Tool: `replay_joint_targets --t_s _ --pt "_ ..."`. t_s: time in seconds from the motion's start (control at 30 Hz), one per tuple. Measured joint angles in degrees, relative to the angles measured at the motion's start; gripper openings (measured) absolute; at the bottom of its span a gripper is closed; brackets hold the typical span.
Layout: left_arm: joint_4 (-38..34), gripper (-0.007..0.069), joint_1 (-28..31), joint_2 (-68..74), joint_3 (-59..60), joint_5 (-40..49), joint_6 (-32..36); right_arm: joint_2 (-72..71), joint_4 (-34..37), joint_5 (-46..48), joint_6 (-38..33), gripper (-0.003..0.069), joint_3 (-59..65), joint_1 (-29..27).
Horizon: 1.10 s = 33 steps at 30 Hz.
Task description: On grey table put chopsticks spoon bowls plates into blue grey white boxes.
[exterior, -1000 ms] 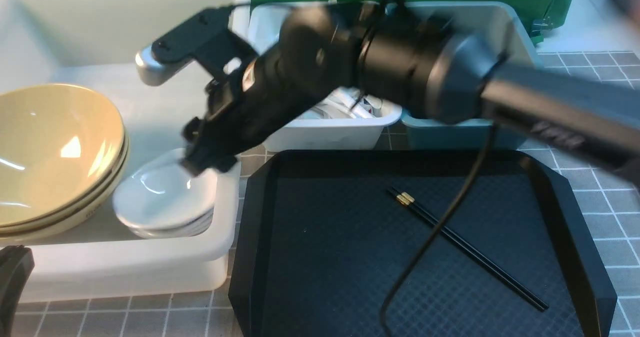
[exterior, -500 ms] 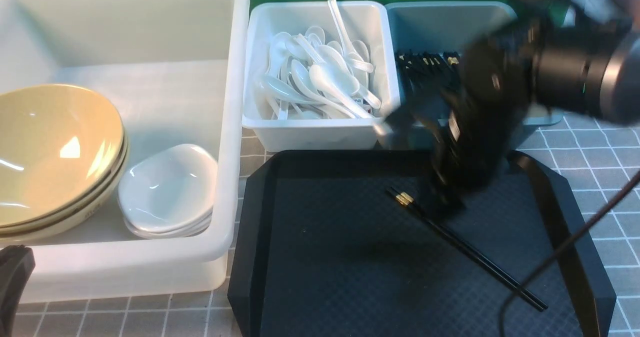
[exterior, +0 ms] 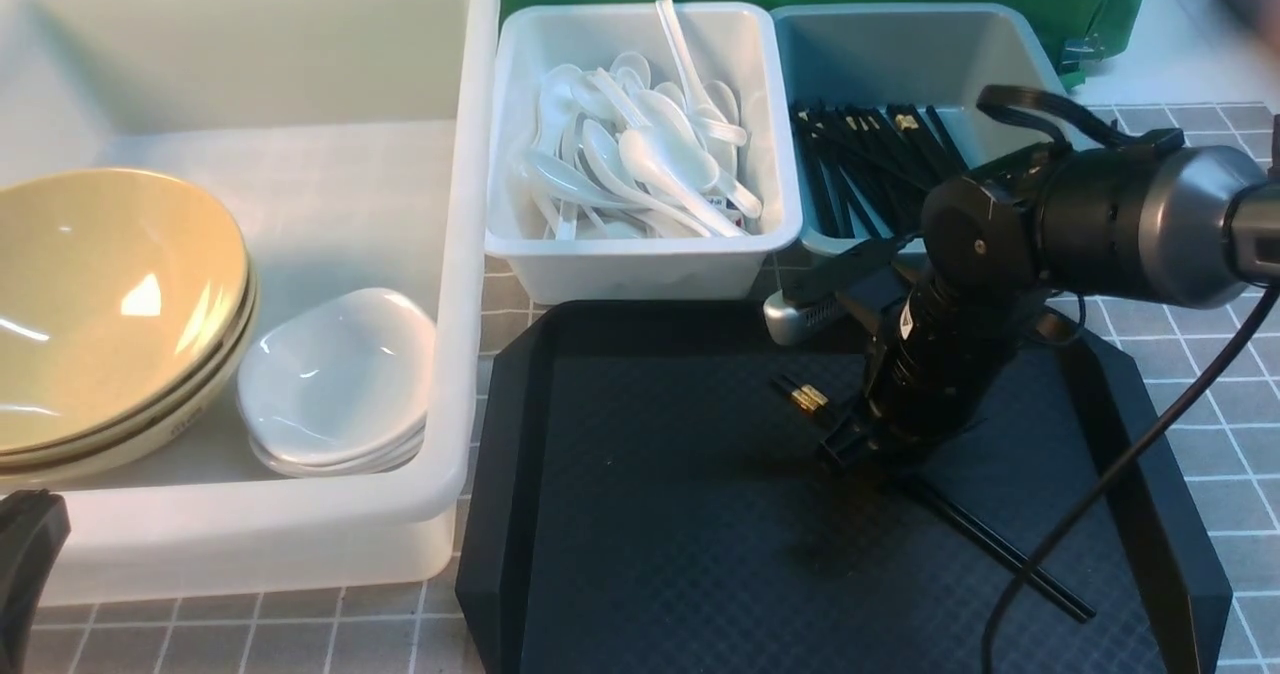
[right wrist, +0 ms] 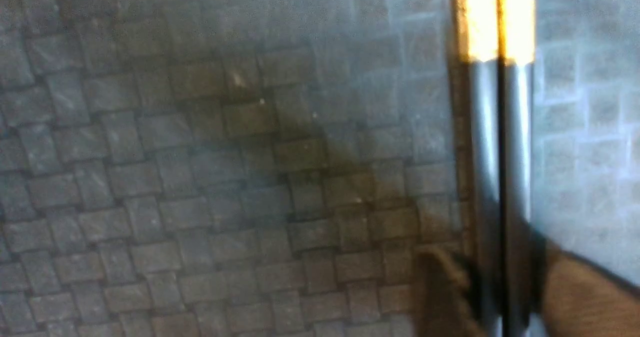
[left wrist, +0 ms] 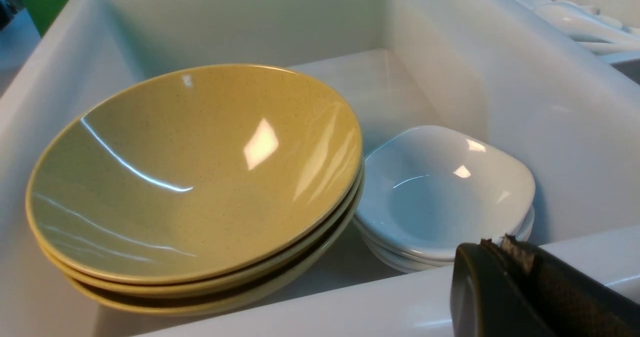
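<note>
A pair of black chopsticks (exterior: 1000,549) with gold bands lies slantwise on the black tray (exterior: 650,514). My right gripper (exterior: 858,446) is down on it near the banded end. In the right wrist view its fingers (right wrist: 440,287) press close on both sides of the chopsticks (right wrist: 500,152), which still rest on the tray. Stacked beige bowls (exterior: 110,304) and stacked white plates (exterior: 335,379) sit in the large white tub (exterior: 300,54). My left gripper (left wrist: 497,242) is shut and empty, just outside the tub's front rim.
The pale box (exterior: 640,264) holds several white spoons (exterior: 640,154). The teal box (exterior: 900,44) holds several black chopsticks (exterior: 870,154). The right arm's cable (exterior: 1130,474) hangs over the tray's right side. The grey table (exterior: 1200,404) shows around the tray.
My right arm has swung from over the plates in the white tub across to the right and come down on the chopsticks on the tray. The left gripper has not moved.
</note>
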Motion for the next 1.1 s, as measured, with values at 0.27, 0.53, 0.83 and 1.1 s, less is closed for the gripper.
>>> replay_joint_targets --t_s 0.27,0.53,0.83,1.1 --pt "0.0 -0.001 0.0 0.0 0.0 -0.05 0.0 -4.06 2.91 0.88 -3.52 0.013 0.27 -0.07" --pt "0.0 -0.001 0.0 0.0 0.0 -0.16 0.0 -19.57 1.01 -4.85 -5.69 0.013 -1.88 -0.07" --pt "0.23 -0.001 0.0 0.0 0.0 -0.71 0.11 -15.29 -5.46 -48.16 -0.07 0.0131 -3.91 -7.07" --pt "2.22 -0.001 0.0 0.0 0.0 -1.0 0.24 -7.63 -5.45 -34.06 10.01 0.0339 -11.08 -10.54"
